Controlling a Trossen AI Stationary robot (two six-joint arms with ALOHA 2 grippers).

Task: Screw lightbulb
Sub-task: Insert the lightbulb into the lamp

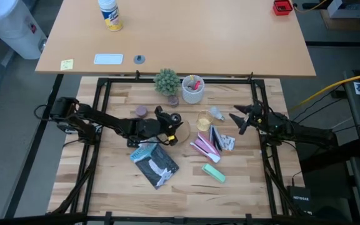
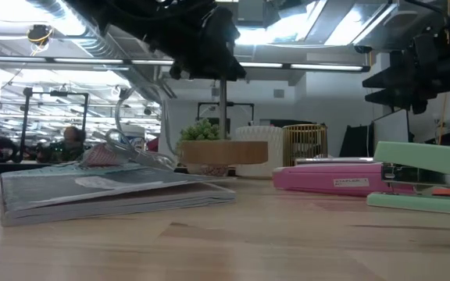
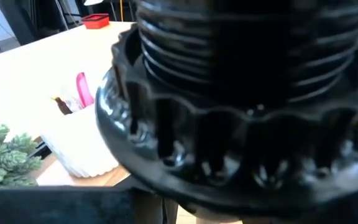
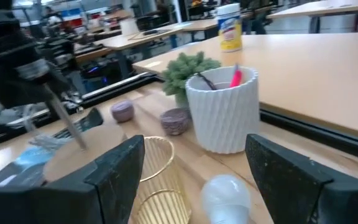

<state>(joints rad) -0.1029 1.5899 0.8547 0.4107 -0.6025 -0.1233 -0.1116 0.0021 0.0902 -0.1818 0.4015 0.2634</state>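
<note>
The near strip of the wooden table [image 1: 105, 187] lies bare from the left edge to the right, and both near corners are open; the clutter sits in the middle. Nearest in that cluster are a grey booklet [image 1: 155, 164] and a green stapler [image 1: 214, 172], with a pink stapler [image 1: 205, 145] just beyond them. Farther in, the lightbulb [image 1: 217, 114] lies on its side on the table, just right of a gold wire cup [image 1: 204, 119] and in front of a white ribbed pot [image 1: 193, 89]; it is small, whitish and rounded, and its base points to the right. The right gripper [image 1: 237, 120] hovers just right of the lightbulb, its two fingers [image 4: 114, 171] spread wide with the bulb out in front of them, not touching it. The left arm reaches in from the left edge, its gripper [image 1: 172, 127] over the wooden stand [image 1: 179, 132] with its black socket [image 3: 241, 112]; whether its fingers are spread or pressed together cannot be told. A small green plant [image 1: 166, 81] stands at the far edge.
</note>
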